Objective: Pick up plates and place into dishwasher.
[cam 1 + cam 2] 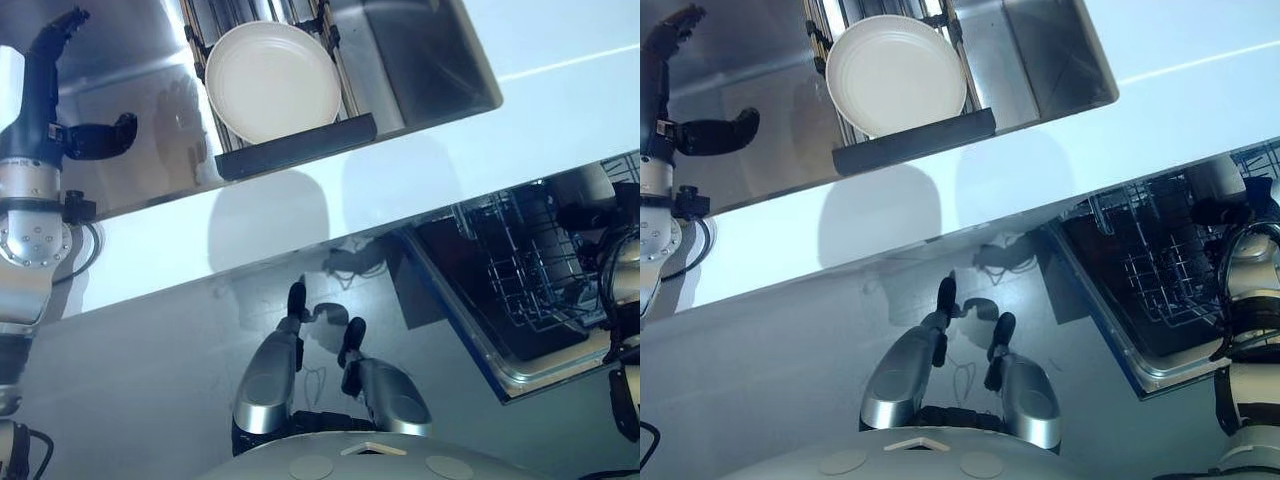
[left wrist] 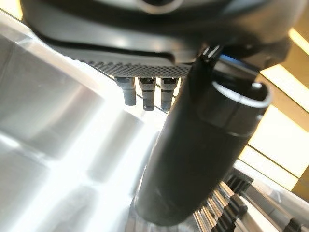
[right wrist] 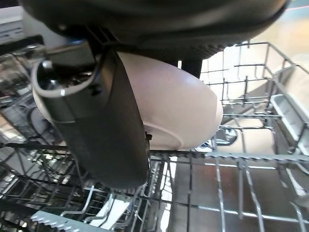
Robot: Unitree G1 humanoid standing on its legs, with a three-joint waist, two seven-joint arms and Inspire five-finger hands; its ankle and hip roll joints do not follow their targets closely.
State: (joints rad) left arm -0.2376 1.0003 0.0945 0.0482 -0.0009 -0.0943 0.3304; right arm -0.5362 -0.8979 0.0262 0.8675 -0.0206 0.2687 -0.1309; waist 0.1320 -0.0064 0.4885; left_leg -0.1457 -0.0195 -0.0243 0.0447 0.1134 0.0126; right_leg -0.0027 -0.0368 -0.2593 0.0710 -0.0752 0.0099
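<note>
A white plate point(image 1: 272, 80) lies on the dark-railed drying rack point(image 1: 295, 143) across the steel sink point(image 1: 150, 110). My left hand point(image 1: 40, 90) hovers over the sink to the plate's left, apart from it, fingers straight and thumb spread; its thumb point(image 2: 203, 145) holds nothing. My right hand point(image 1: 588, 215) is at the far right inside the open dishwasher. It is shut on a second white plate point(image 3: 183, 106), pinched between the thumb point(image 3: 101, 125) and the fingers behind it. That plate's rim rests just over the wire rack point(image 3: 231, 164).
A white countertop point(image 1: 400, 170) runs between the sink and the dishwasher. The dishwasher's wire basket point(image 1: 525, 270) sits pulled out at lower right within a steel, blue-edged frame point(image 1: 480, 345). Grey floor lies below the counter edge.
</note>
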